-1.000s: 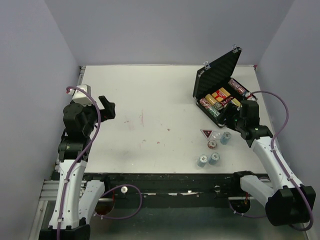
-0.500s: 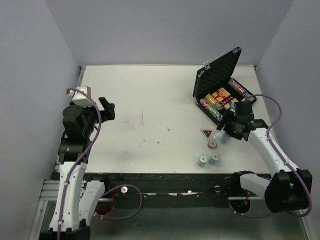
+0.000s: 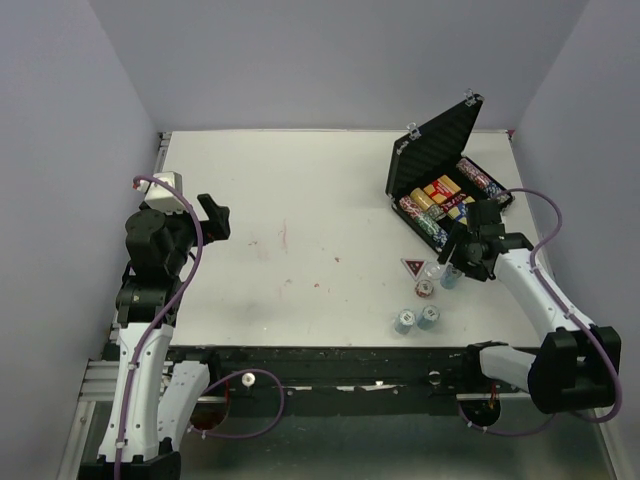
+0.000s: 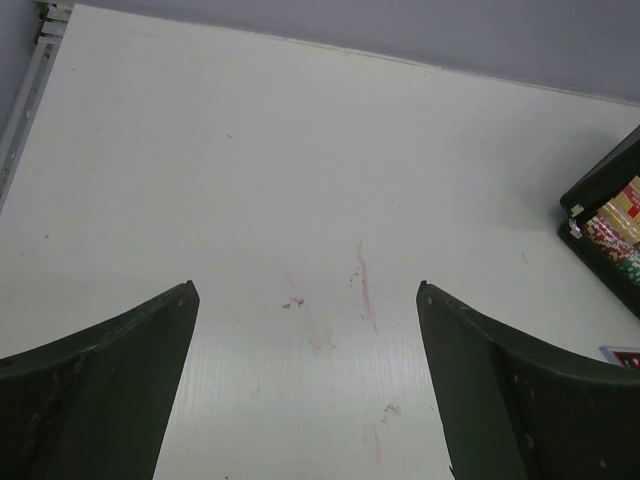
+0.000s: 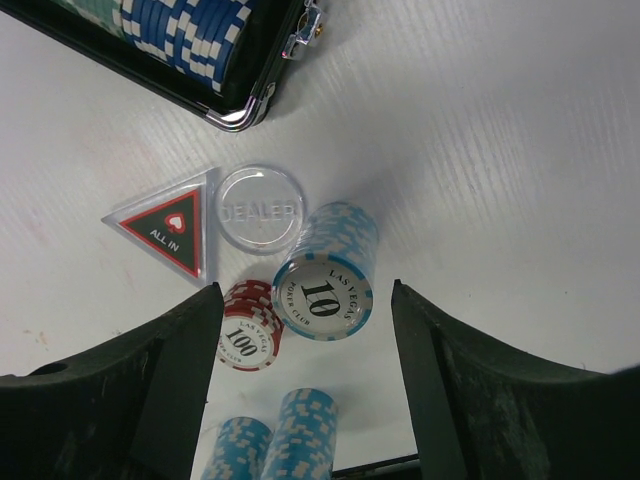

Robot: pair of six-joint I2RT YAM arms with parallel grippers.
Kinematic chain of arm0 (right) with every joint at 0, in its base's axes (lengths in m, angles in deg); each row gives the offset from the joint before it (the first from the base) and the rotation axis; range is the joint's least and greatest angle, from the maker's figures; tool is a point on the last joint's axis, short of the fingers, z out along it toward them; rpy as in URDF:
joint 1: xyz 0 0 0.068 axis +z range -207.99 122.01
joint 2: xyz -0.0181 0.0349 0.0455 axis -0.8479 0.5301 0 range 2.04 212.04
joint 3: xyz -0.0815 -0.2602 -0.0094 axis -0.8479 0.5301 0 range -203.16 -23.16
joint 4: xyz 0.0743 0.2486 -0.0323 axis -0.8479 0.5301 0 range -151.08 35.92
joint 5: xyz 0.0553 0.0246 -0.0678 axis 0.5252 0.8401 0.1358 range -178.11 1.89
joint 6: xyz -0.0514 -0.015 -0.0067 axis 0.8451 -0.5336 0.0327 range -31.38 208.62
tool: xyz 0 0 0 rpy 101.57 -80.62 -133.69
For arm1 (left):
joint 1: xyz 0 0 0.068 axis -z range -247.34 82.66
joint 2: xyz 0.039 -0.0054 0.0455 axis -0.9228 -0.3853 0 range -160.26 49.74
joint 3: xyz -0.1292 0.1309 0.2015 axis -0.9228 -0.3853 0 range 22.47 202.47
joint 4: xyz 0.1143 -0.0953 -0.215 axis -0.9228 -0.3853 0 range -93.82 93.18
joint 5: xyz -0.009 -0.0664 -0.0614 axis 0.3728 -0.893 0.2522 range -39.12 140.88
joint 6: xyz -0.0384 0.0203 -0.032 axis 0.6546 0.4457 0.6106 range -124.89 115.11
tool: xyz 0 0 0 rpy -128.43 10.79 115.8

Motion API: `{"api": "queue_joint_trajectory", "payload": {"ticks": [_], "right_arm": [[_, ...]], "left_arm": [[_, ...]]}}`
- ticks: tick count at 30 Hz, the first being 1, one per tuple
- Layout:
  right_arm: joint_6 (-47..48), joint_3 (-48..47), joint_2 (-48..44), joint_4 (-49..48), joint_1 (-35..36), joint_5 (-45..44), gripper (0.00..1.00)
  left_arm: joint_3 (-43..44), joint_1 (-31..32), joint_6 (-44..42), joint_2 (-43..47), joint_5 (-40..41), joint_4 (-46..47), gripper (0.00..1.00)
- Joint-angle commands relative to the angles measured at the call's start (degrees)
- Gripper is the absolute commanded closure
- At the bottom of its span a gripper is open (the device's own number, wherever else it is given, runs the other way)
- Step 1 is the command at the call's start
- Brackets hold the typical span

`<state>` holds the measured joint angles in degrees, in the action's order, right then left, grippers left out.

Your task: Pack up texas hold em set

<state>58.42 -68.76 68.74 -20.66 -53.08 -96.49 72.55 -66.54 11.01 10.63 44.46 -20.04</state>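
Note:
The black ribbed case (image 3: pixel 440 150) stands open at the back right, with chip rows (image 3: pixel 428 215) and card decks (image 3: pixel 440 190) inside. In front of it lie the dark triangular "ALL IN" marker (image 5: pixel 165 228), the clear "DEALER" disc (image 5: pixel 260 208), a light-blue "10" chip stack (image 5: pixel 325 275), a red "100" stack (image 5: pixel 248 328) and two more light-blue stacks (image 5: pixel 280 435). My right gripper (image 5: pixel 305 300) is open, hanging above the "10" stack, which lies between the fingers. My left gripper (image 4: pixel 305 300) is open and empty over bare table at the left.
The case's silver corner and latch (image 5: pixel 270 75) lie just beyond the disc. The table's near edge (image 3: pixel 330 350) runs close in front of the two front stacks (image 3: pixel 416 319). Faint red stains (image 4: pixel 355 290) mark the white table in the middle.
My right gripper has swung from beside the case toward the loose chips and now hangs over the "10" stack. The left arm has stayed still.

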Motion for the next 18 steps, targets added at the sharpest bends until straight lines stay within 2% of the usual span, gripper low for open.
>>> {"api": "queue_joint_trajectory", "payload": {"ticks": [1, 10, 18], "right_arm": [[-0.5, -0.9, 1.8, 1.2, 0.2, -2.3, 0.25], [-0.4, -0.4, 4.1, 0.0, 0.2, -2.3, 0.29], [-0.5, -0.1, 5.6, -0.3, 0.3, -2.1, 0.38]], "left_arm": [[-0.6, -0.3, -0.3, 0.2, 0.2, 0.7, 0.01], [-0.6, -0.3, -0.3, 0.4, 0.1, 0.7, 0.01], [-0.7, -0.3, -0.3, 0.4, 0.0, 0.7, 0.01]]}}
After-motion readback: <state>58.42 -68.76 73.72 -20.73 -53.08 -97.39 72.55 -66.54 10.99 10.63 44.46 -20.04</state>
